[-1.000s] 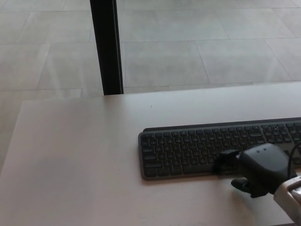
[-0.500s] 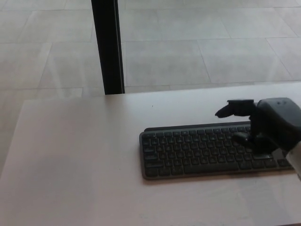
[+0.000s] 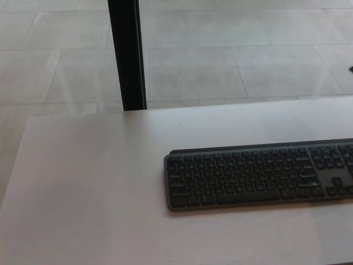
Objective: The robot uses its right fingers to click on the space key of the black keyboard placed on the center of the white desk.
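Observation:
The black keyboard [image 3: 259,175] lies flat on the white desk [image 3: 94,182], right of centre, and its right end runs past the picture's edge. Its long space key [image 3: 245,197] sits in the front row with nothing on it. Of my right hand [image 3: 351,69], only a tiny dark sliver shows at the right edge, high above the desk and well away from the keyboard. My left hand is out of the picture.
A black vertical post [image 3: 127,55] stands behind the desk's far edge at the left. Beyond it lies a grey tiled floor [image 3: 231,61]. The desk's left corner [image 3: 30,121] is sharp.
My right hand rose from the keyboard's front edge, passed over the keys up and to the right, and has almost left the picture. The keyboard has not moved.

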### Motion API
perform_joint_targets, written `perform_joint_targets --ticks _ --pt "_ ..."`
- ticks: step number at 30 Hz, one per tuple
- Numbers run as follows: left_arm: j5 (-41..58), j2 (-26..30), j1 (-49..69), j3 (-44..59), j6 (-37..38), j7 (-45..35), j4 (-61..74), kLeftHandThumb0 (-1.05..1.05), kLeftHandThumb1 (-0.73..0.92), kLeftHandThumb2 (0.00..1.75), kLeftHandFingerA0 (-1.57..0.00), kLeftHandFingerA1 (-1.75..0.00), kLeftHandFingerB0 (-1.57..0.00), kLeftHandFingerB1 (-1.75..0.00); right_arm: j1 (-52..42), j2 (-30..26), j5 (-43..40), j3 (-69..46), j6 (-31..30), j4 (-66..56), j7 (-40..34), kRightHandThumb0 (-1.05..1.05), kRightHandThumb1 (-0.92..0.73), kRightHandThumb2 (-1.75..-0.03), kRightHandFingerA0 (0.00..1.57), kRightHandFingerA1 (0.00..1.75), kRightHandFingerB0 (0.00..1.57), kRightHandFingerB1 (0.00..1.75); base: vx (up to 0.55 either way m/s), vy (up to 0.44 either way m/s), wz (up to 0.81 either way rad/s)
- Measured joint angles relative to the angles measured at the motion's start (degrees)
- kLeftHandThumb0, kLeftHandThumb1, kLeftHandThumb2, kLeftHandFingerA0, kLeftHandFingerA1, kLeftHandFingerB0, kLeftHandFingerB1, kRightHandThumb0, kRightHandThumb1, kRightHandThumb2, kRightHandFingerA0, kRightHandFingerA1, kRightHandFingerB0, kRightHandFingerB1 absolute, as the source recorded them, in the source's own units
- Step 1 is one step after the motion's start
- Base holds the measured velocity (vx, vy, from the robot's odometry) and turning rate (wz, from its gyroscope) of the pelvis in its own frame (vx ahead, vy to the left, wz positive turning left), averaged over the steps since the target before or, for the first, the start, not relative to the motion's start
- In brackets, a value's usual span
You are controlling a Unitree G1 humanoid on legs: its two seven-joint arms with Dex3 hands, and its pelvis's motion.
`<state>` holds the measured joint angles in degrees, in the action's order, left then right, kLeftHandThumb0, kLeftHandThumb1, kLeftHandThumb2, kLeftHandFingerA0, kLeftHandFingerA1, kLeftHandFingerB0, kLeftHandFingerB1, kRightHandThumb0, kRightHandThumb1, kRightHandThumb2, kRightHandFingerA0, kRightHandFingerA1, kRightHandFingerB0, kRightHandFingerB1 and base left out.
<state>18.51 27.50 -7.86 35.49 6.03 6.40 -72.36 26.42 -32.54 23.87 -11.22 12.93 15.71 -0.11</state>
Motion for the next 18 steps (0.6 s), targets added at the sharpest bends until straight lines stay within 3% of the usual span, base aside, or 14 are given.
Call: perform_joint_targets --ticks 2,5,9,11,12,17,18 --pt "0.0 0.0 0.0 0.0 0.0 0.0 0.0 -0.48 0.62 0.58 -0.74 -0.74 -0.67 -0.58 -1.0 -0.2 -1.0 -2.7 -0.4 0.0 0.2 -0.32 -0.48 -0.63 1.02 1.41 0.71 0.52 0.00 0.000 0.00" --pt "0.0 0.0 0.0 0.0 0.0 0.0 0.0 -0.47 0.63 0.59 -0.75 -0.74 -0.67 -0.59 -2.5 -0.2 -2.9 -7.4 -1.2 0.1 0.5 -0.38 -0.50 -0.63 1.16 1.22 0.75 0.56 0.00 0.000 0.00" --pt "0.0 0.0 -0.1 -0.1 0.0 0.0 0.0 -0.47 0.62 0.58 -0.73 -0.77 -0.68 -0.59 -3.9 -0.2 -5.7 -14.3 -1.9 1.9 0.6 -0.40 -0.49 -0.67 1.07 1.23 0.76 0.61 0.00 0.000 0.00" --pt "0.0 0.0 -0.1 -0.1 0.0 0.0 0.0 -0.47 0.61 0.58 -0.73 -0.78 -0.69 -0.61 -4.2 -0.2 -6.4 -16.1 -2.1 2.7 0.6 -0.49 -0.58 -0.68 1.04 1.21 0.70 0.69 0.00 0.000 0.00" --pt "0.0 0.0 -0.1 -0.1 0.0 0.0 0.0 -0.48 0.61 0.58 -0.75 -0.79 -0.69 -0.60 -4.6 -0.2 -7.4 -18.7 -2.3 4.0 0.6 -0.51 -0.62 -0.64 1.02 1.25 0.67 0.77 0.00 0.000 0.00" --pt "0.0 -0.1 -0.1 0.0 0.0 0.0 0.0 -0.46 0.62 0.58 -0.74 -0.76 -0.66 -0.58 -6.3 -0.2 -10.4 -26.7 -2.9 9.2 0.4 -0.46 -0.61 -0.70 1.01 1.36 0.64 0.87 0.00 0.000 0.00" --pt "0.0 -0.1 -0.1 0.0 0.0 0.0 0.0 -0.46 0.62 0.58 -0.71 -0.80 -0.68 -0.60 -6.4 -0.2 -10.8 -27.5 -2.9 9.8 0.4 -0.45 -0.62 -0.72 0.94 1.42 0.70 0.97 0.00 0.000 0.00"
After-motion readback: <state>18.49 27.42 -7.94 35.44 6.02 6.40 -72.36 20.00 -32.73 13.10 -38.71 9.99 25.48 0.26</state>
